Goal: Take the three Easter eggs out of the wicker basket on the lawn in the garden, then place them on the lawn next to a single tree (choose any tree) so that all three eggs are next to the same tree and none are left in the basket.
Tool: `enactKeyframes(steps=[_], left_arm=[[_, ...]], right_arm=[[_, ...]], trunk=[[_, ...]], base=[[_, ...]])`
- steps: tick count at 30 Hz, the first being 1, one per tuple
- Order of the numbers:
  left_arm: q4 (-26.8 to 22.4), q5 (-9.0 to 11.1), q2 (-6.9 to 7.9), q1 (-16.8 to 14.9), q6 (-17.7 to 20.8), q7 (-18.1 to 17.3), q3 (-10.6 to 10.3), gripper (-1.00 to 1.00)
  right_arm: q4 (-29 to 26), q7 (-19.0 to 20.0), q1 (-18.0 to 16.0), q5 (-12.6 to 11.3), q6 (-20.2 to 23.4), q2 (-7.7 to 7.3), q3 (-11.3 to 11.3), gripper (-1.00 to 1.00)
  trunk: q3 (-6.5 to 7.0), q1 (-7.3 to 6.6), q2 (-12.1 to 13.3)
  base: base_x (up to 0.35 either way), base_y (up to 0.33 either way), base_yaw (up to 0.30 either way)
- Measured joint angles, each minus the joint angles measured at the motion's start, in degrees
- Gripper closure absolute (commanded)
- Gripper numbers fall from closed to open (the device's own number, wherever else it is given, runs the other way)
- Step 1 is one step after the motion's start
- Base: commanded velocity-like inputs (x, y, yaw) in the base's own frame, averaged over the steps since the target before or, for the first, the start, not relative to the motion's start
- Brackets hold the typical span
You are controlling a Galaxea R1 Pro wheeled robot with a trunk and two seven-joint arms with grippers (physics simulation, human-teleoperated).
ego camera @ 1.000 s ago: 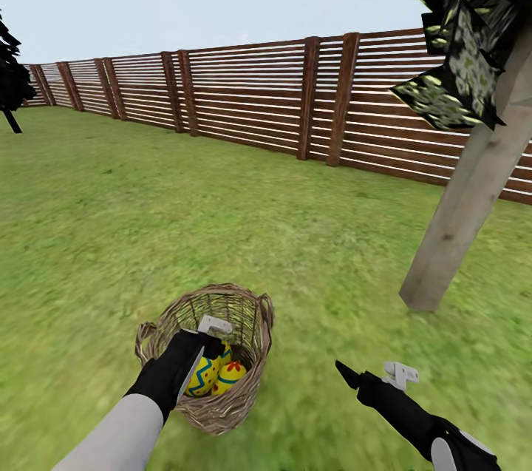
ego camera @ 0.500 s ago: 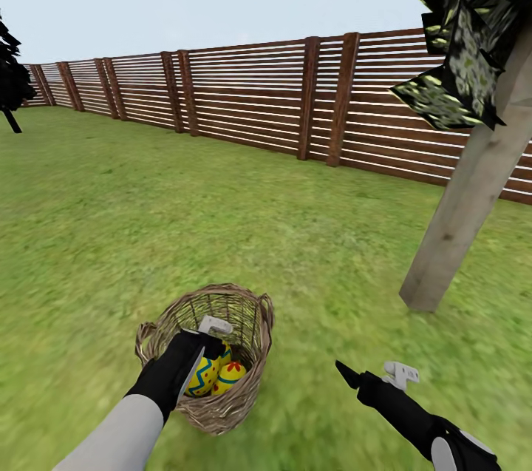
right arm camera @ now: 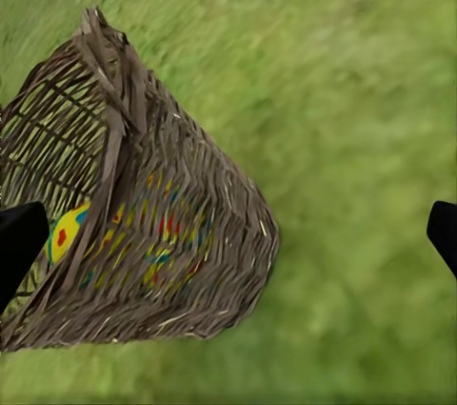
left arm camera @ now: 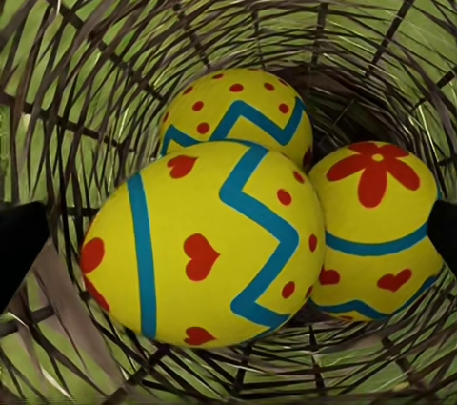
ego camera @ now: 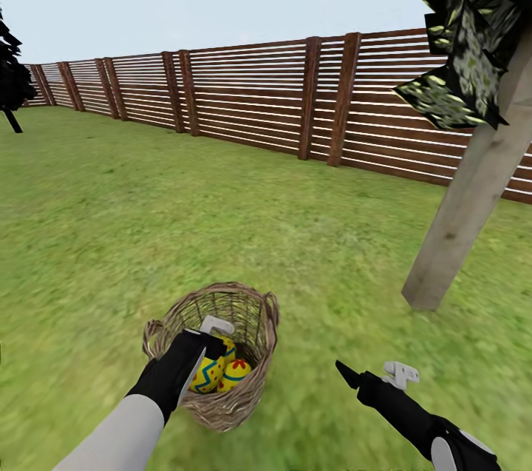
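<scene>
The wicker basket point(ego camera: 230, 397) stands on the lawn point(ego camera: 148, 234) just ahead of me, leaning slightly. All three Easter eggs lie in its bottom: a large one with blue zigzag and red hearts point(left arm camera: 205, 243), one behind it point(left arm camera: 238, 114), and one with a red flower point(left arm camera: 376, 224). All three eggs point(ego camera: 209, 373) show past my arm in the head view. My left gripper point(left arm camera: 228, 243) is open inside the basket, its fingers either side of the large egg, apart from it. My right gripper point(ego camera: 355, 378) hangs open over grass, right of the basket point(right arm camera: 143, 233). The tree point(ego camera: 465, 212) stands at right.
A brown slatted fence point(ego camera: 251, 94) closes off the garden at the back. A black cypress-like tree point(ego camera: 11, 79) stands far left. Open grass lies between the basket and the pale trunk, whose base point(ego camera: 425, 293) is a short reach to the right.
The basket has shifted a little to the right and tipped slightly, with my left gripper still inside it. The right arm has not moved.
</scene>
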Motion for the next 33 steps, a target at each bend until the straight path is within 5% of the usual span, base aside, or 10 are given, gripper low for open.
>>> enactKeyframes(steps=[33], left_arm=[[0.07, -0.01, 0.00, 0.08, -0.03, 0.00, -1.98, -1.00]], right_arm=[[-0.01, 0.00, -0.08, -0.12, 1.21, 0.00, -0.05, -1.00]], trunk=[[0.25, 0.00, 0.00]], base=[[-0.002, 0.030, -0.016]])
